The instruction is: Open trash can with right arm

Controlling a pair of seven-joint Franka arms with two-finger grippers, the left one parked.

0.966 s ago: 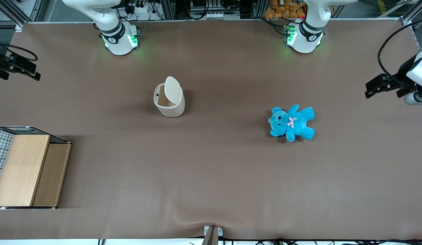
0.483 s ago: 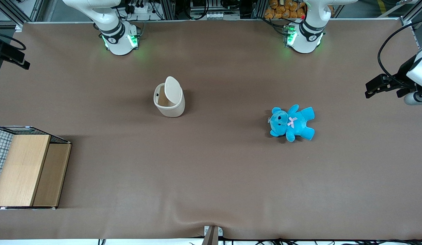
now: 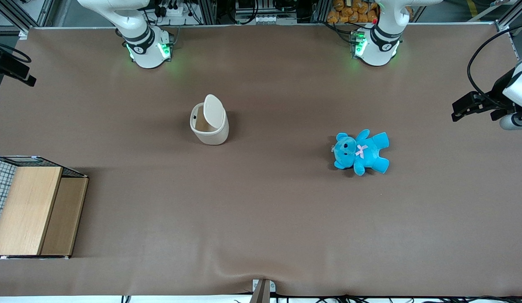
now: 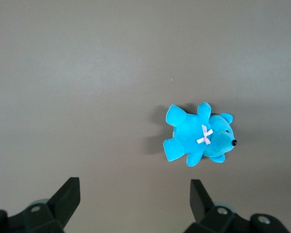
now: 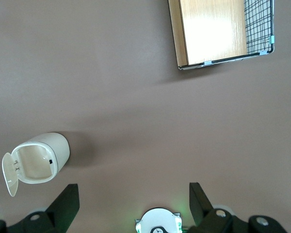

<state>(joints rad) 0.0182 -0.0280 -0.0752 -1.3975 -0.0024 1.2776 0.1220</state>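
Nearest the front camera, at the working arm's end of the table: a wooden box with wire mesh (image 3: pixel 31 208), cut off by the frame edge, only partly seen from the wrist too (image 5: pixel 218 31). Farther from the camera, toward the parked arm's end, a blue teddy bear (image 3: pixel 361 152) lying on its back, pink bow on the chest; absent from the right wrist view. About as far back and nearer the table's middle, the cream-white trash can (image 3: pixel 209 120) standing upright, well apart from both, its lid (image 3: pixel 213 111) flipped up on the hinge; interior barely visible from the front, plainly hollow from the right wrist (image 5: pixel 38 160), lid (image 5: pixel 8 174) swung out to one side. Farthest back, the right arm's base (image 3: pixel 146 46) with green lights, upper links cut off. Gripper (image 5: pixel 131 204) high above the table and clear of the can, fingers (image 5: pixel 65 204) spread wide with nothing between them; at the front view's edge only a dark piece of it (image 3: pixel 10 69). Brown mat (image 3: pixel 261 219) over the whole table, rippled at the near edge; aluminium framing and cables at the back.
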